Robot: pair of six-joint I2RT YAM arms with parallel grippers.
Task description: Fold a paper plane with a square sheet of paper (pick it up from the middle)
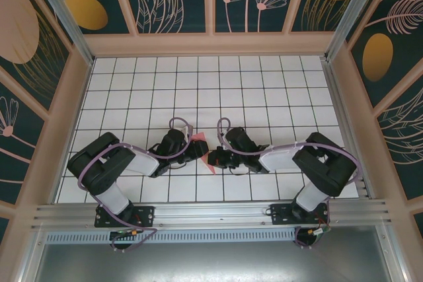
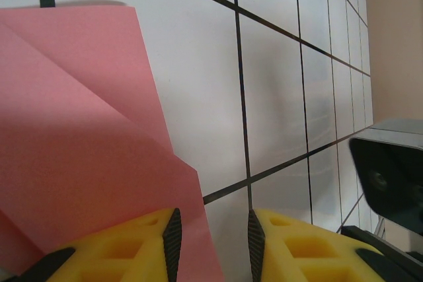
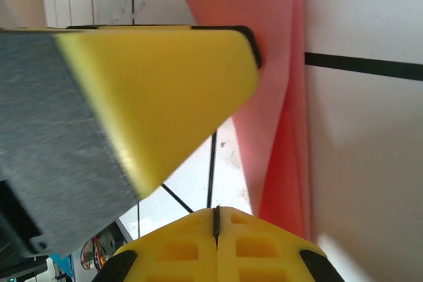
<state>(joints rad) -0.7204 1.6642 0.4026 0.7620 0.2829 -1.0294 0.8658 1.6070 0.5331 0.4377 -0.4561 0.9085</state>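
As seen from above, shows both arms folded sharply at the elbow and swung inward, wrists low over the white grid table (image 1: pixel 264 84), meeting just below mid-frame. Puts the left gripper (image 1: pixel 197 150) and right gripper (image 1: pixel 213 158) almost nose to nose, with the pink sheet of paper (image 1: pixel 199 140), partly folded, peeking out above and below them. From the left wrist, looks down past the left gripper (image 2: pixel 211 246) at the bottom edge, jaws a narrow gap apart; places the creased paper (image 2: pixel 79 130) flat across the left half, its right edge running into that gap. From the right wrist, finds the right gripper (image 3: pixel 216 226) at bottom centre, pads pressed together, and the paper (image 3: pixel 277 130) down the middle, with a blurred yellow finger (image 3: pixel 165 90) of the left gripper touching it.
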